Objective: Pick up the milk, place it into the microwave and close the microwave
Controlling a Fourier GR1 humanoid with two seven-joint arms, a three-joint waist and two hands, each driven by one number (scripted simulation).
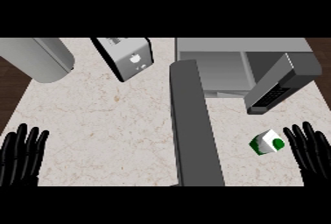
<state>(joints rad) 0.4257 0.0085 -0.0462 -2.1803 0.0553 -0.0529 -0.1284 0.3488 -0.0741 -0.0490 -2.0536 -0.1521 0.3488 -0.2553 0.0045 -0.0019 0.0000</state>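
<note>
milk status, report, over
Left hand open, resting; right hand open beside milk. Milk on counter, not held. Microwave door open, left of milk.

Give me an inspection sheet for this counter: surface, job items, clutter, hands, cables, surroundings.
Surface: pale marbled counter.
Job's things: milk carton, white and green, on the counter just left of the right hand; microwave open, its door swung out toward the robot.
Clutter: toaster and grey cylinder at the back left.
Hands: left hand open, resting at lower left; right hand open, beside the milk carton, not holding it.
Cables: nothing seen.
Surroundings: dark brown floor past the counter's side edges.
</note>
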